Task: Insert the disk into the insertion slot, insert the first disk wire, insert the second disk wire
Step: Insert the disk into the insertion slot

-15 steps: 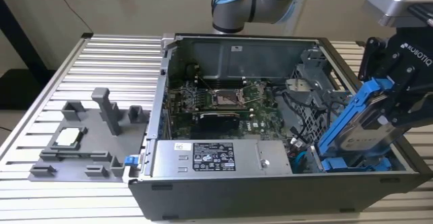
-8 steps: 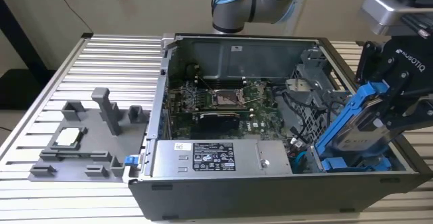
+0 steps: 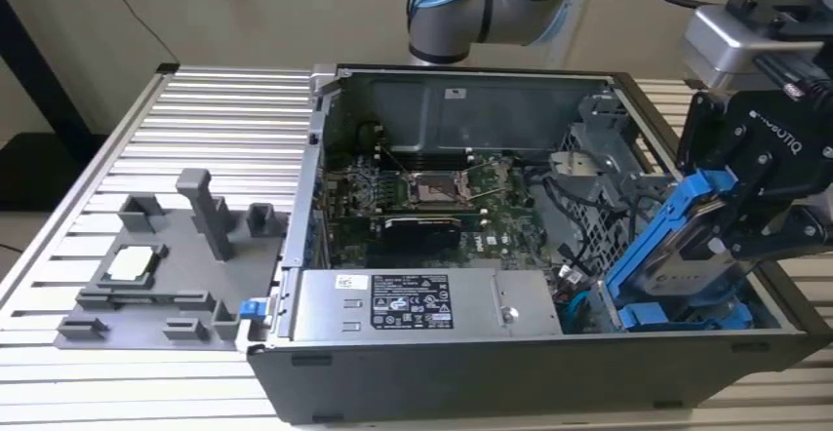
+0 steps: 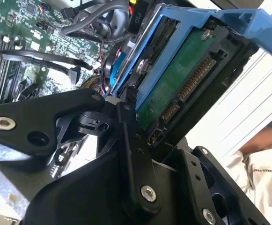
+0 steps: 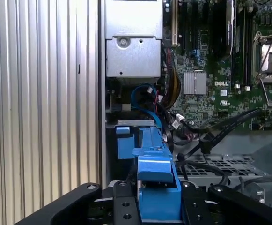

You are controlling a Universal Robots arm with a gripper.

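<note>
The end effector (image 3: pixel 736 218) is clamped on the disk (image 3: pixel 666 255), tilted over the drive bay (image 3: pixel 657 316) in a corner of the computer case (image 3: pixel 430 377); squaring its carrier to the bay before pushing seems wise

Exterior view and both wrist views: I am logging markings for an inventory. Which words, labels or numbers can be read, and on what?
White label on the power supply box: print too small to read.
Label on the disk held in the claw: too small to read.
Claw body: white maker's lettering, left unquoted.
Motherboard: white maker's logo, left unquoted.
</note>
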